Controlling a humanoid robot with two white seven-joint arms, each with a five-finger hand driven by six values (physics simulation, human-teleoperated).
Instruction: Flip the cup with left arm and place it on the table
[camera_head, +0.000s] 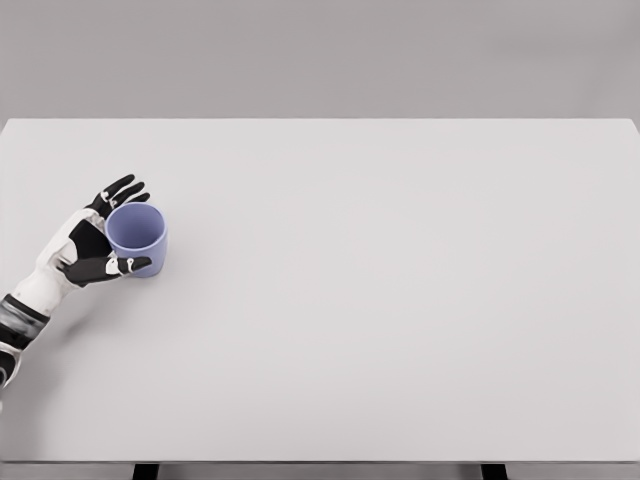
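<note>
Cup (138, 236), one, upright on table (400, 300), left hand (95, 245) around it.

1. A broad, pale grey counter (400, 300) fills most of the head view, its far edge running straight across the upper part
2. Behind the far edge stands a plain grey wall (320, 55)
3. Dark legs (146, 470) show under the near edge
4. Light is soft and even
</note>
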